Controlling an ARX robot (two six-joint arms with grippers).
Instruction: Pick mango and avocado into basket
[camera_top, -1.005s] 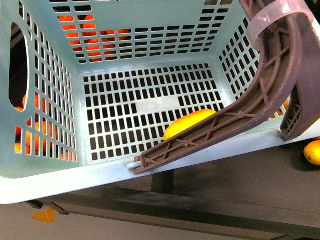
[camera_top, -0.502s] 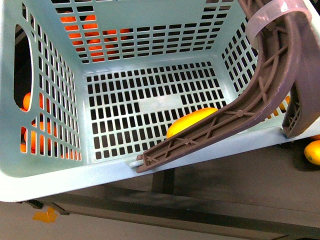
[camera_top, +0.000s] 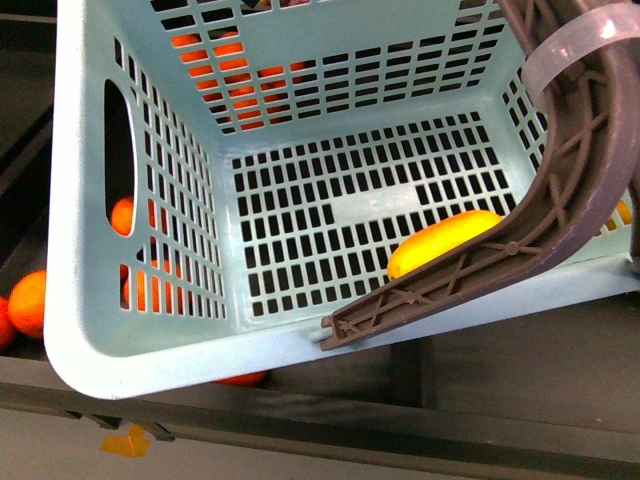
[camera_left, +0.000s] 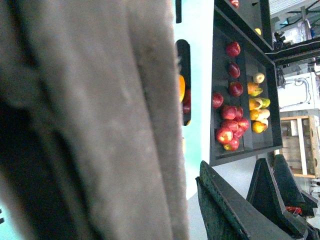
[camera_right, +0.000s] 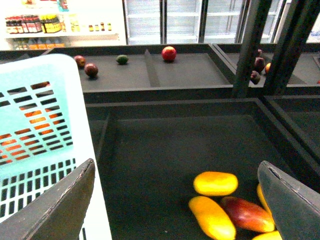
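The pale turquoise basket (camera_top: 150, 340) fills the front view, tilted, with its brown ribbed handle (camera_top: 560, 200) arching over the right side. One yellow-orange mango (camera_top: 445, 240) lies on the basket floor, partly behind the handle. My left gripper (camera_left: 192, 200) is shut on the basket's handle (camera_left: 100, 120), a brown blur close to the camera. My right gripper (camera_right: 175, 210) is open above a dark bin with nothing between its fingers. More mangoes (camera_right: 216, 183) lie in that bin. A small dark green fruit, seemingly the avocado (camera_right: 122, 59), sits on the far shelf.
Round oranges (camera_top: 25, 300) lie in the bin under and left of the basket. Red apples (camera_right: 169, 53) sit on the far shelf, and more apples (camera_left: 230, 125) on the dark shelf in the left wrist view. A reddish mango (camera_right: 247, 214) lies among the yellow ones. The basket wall (camera_right: 35, 125) stands beside my right gripper.
The basket has shifted to the right in the front view, carrying the mango with it. More of its left wall and the oranges beyond it now show.
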